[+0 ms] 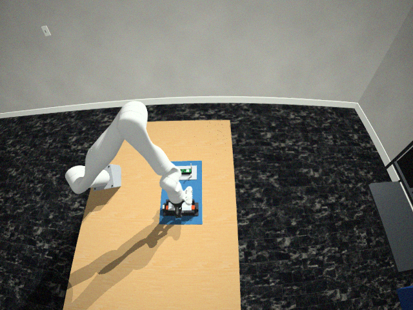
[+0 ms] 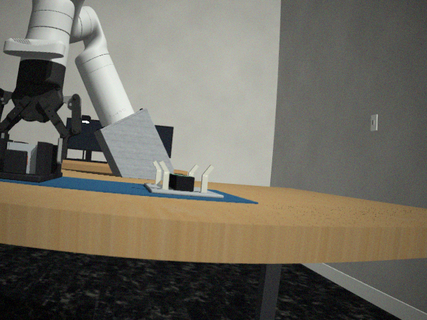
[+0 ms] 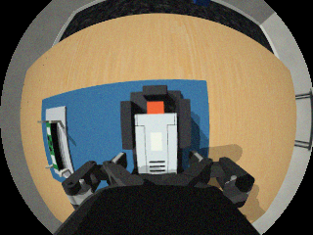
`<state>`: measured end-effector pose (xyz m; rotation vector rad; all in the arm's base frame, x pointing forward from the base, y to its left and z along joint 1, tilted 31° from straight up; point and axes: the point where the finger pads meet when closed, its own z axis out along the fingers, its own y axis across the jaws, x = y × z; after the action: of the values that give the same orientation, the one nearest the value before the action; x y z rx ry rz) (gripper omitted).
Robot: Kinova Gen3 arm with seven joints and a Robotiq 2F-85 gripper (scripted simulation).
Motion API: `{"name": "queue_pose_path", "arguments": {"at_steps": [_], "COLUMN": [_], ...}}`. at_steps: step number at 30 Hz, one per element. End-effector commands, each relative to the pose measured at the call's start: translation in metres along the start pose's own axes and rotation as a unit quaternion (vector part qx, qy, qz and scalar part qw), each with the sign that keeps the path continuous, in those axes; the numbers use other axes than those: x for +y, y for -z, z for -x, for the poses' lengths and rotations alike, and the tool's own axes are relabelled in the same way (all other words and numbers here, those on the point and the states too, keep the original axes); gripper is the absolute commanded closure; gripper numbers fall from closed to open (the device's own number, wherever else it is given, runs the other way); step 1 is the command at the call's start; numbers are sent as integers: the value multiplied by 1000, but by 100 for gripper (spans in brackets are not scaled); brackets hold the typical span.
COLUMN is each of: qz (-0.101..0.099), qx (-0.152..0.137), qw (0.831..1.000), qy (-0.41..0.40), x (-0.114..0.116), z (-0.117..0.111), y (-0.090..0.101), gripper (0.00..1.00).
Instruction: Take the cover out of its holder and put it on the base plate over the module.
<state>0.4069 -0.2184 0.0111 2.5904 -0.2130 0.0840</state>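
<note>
Cover [image 1: 186, 206] [image 2: 31, 159] [image 3: 156, 147] inside holder [image 1: 195, 211] [image 2: 21, 177] [image 3: 126, 128].

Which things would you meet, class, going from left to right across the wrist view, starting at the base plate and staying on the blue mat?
White base plate → black holder's left side wall → pale cover → black holder's right side wall
</note>
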Motion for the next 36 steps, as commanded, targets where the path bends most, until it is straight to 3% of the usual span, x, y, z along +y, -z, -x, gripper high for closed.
{"name": "queue_pose_path", "arguments": {"at_steps": [1, 5, 6, 36], "qz": [0, 0, 0, 0], "qx": [1, 1, 1, 1], "qw": [1000, 1000, 1000, 1000], "qy": [0, 0, 0, 0], "x": [-1, -1, 0, 0], "z": [-1, -1, -1, -1], "y": [1, 1, 1, 1], "gripper": [0, 0, 30, 30]}}
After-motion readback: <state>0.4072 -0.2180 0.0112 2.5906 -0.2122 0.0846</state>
